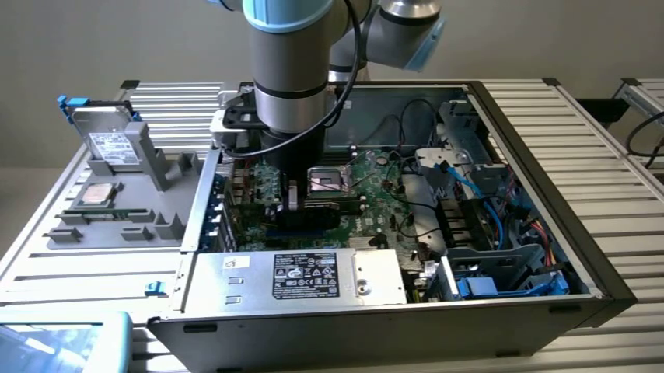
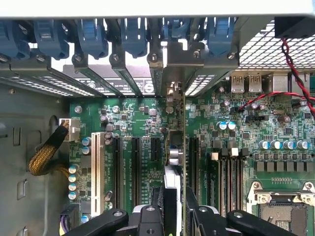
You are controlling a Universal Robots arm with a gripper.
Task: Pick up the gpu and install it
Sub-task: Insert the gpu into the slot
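Note:
The gpu (image 2: 174, 157) appears edge-on in the wrist view, a thin card standing upright over the motherboard (image 2: 142, 123), its metal bracket (image 2: 172, 93) against the case's rear slot openings. My gripper (image 2: 173, 216) is shut on the card's upper edge, with one black finger (image 2: 147, 216) on each side of it. Black expansion slots (image 2: 135, 167) run parallel beside the card; whether it sits in a slot I cannot tell. In the exterior view the gripper (image 1: 294, 198) reaches down into the open computer case (image 1: 539, 155), with the dark gpu (image 1: 301, 220) under it.
A silver power supply (image 1: 311, 276) lies at the case's near side, with a CPU socket (image 1: 334, 180) just beyond the gripper. Blue cables (image 1: 487, 194) and drive bays fill the exterior view's right. A grey parts fixture (image 1: 114, 210) with a drive (image 1: 112, 146) stands left. Red-black wires (image 2: 295, 73) cross the board.

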